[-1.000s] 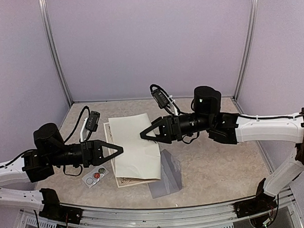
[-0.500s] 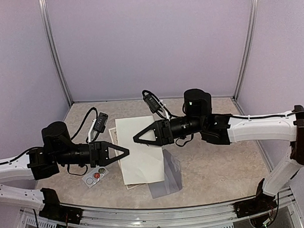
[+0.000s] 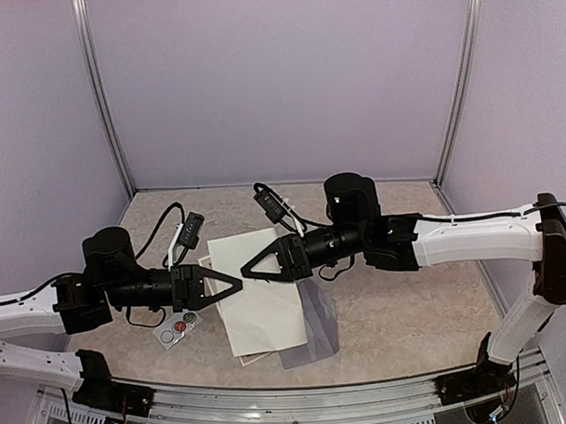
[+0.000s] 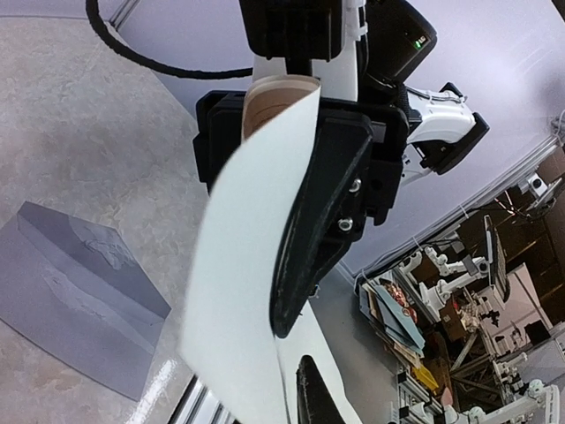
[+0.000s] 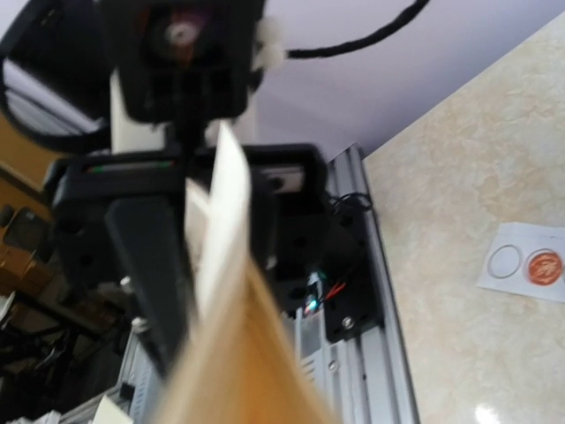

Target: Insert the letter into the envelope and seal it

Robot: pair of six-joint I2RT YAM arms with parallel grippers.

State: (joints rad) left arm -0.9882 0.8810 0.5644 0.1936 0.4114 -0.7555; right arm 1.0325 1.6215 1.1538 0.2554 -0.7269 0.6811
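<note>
**Handling properties.** The letter (image 3: 268,310) is a thin cream sheet: light, limp and easily creased. The left wrist view shows it bowing and curling at its far edge under its own weight. Expect it to sag wherever it is unsupported. Grip it at an edge, with the two holds apart, so that the span between them stays taut enough to enter a slot.

**Grip state.** The left fingers (image 3: 218,278) are drawn almost together, with the sheet's edge running between them. The right fingers (image 3: 266,253) meet them nearly tip to tip. One finger lies flat against the sheet and its partner is hidden behind the paper, so a firm hold there cannot be confirmed.

**Location.** The sheet is held up well above the surface between both arms. Its right edge overlaps the left part of the envelope (image 3: 319,322), which lies flat on the surface (image 3: 407,301).

**Surroundings.**
- A sticker card (image 3: 178,327) lies just beside the left arm.
- The corner of a second sheet (image 3: 243,358) appears to show under the letter.

**Obstructions.** The letter covers part of the envelope, and the two sets of fingers crowd each other.
</note>
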